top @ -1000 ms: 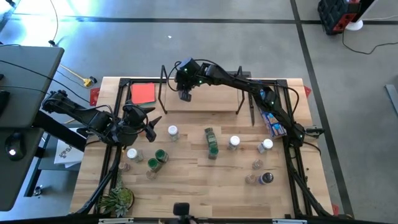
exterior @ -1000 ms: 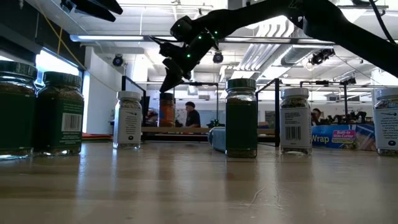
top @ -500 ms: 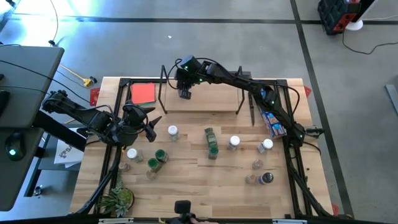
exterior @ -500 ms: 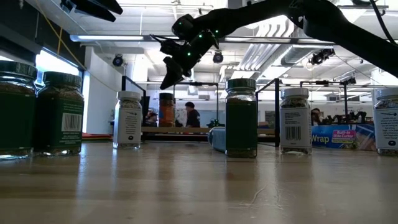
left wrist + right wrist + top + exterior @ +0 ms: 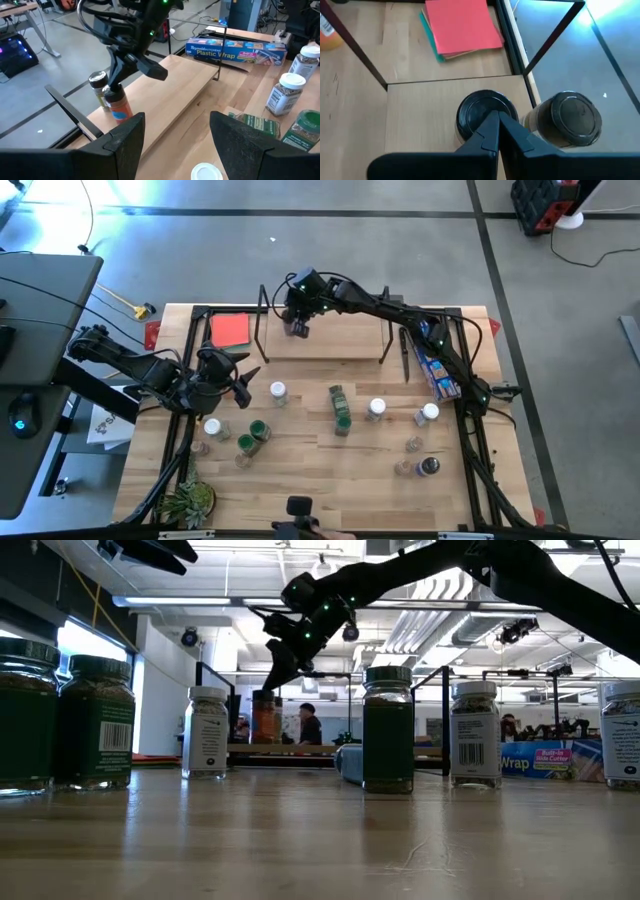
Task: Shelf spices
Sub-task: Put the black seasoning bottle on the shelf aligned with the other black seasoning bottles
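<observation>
On the shelf's (image 5: 325,340) left end, two spice jars stand upright side by side, long axes vertical: a black-lidded jar (image 5: 485,114) with orange contents and a second dark-lidded jar (image 5: 567,117) at the board's edge. Right gripper (image 5: 296,323) hangs just above the black-lidded jar, fingers pressed together with nothing between them; in the right wrist view the closed fingertips cover part of that lid. Whether they touch the lid cannot be told.

Left gripper (image 5: 238,377) hovers over the left part of the wooden table (image 5: 320,455), fingers spread apart, holding nothing.

Remaining jars are scattered on the table in front of the shelf, most upright: white-lidded glass ones (image 5: 376,409), green-lidded ones (image 5: 258,429); one green jar (image 5: 338,396) appears to lie on its side, long axis pointing toward the shelf.

Shelf is a pale smooth wood board on thin black wire loops. Flat red square (image 5: 231,330) lies left of it; a blue wrap box (image 5: 438,375) right of it, partly hidden by the right arm. Jar labels are unreadable.
</observation>
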Controlling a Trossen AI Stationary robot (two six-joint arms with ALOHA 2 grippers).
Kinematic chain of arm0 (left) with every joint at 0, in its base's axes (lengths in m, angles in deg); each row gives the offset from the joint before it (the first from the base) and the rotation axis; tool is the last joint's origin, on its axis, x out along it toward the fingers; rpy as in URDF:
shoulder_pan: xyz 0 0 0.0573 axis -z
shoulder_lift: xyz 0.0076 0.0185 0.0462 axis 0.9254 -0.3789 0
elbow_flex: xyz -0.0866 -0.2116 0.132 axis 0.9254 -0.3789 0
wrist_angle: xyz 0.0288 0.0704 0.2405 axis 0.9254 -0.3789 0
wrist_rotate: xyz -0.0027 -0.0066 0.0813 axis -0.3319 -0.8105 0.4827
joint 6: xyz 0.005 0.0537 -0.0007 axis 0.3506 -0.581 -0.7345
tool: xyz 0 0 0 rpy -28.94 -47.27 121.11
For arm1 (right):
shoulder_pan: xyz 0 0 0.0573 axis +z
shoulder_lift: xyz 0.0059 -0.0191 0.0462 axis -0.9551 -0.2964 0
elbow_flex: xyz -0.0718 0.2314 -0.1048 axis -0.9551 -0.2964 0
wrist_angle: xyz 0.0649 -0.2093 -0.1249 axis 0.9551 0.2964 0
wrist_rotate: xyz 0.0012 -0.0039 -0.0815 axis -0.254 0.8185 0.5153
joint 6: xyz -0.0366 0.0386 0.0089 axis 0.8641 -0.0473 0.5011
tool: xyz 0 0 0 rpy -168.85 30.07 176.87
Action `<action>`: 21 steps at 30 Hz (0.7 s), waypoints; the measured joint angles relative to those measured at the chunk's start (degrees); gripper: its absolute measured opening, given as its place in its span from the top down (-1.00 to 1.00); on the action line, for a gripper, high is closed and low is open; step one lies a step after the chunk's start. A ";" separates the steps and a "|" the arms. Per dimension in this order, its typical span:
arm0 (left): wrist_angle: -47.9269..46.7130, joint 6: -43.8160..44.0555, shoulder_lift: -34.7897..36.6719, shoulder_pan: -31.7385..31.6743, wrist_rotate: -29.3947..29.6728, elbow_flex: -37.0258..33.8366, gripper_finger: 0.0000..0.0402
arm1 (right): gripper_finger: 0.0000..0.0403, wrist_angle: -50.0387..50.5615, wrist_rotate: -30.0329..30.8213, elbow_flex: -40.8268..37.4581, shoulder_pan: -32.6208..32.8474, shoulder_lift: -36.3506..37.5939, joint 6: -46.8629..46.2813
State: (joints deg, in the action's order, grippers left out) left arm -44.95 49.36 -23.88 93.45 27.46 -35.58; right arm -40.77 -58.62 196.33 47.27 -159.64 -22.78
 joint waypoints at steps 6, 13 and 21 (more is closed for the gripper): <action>-0.02 0.17 -0.02 0.00 -0.21 0.00 -0.08 | 1.00 -1.84 0.95 -0.81 -0.25 0.00 -0.52; -0.04 0.17 -0.02 0.00 -0.24 0.00 -0.08 | 1.00 -1.66 4.22 -0.85 -0.38 -0.04 -0.46; -0.09 0.17 -0.02 0.00 -0.34 0.00 -0.08 | 1.00 -1.57 4.24 -0.85 -0.38 -0.11 -0.59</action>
State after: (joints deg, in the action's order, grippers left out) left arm -45.04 49.54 -23.90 93.45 27.12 -35.58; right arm -42.34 -54.38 195.49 46.89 -159.75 -23.37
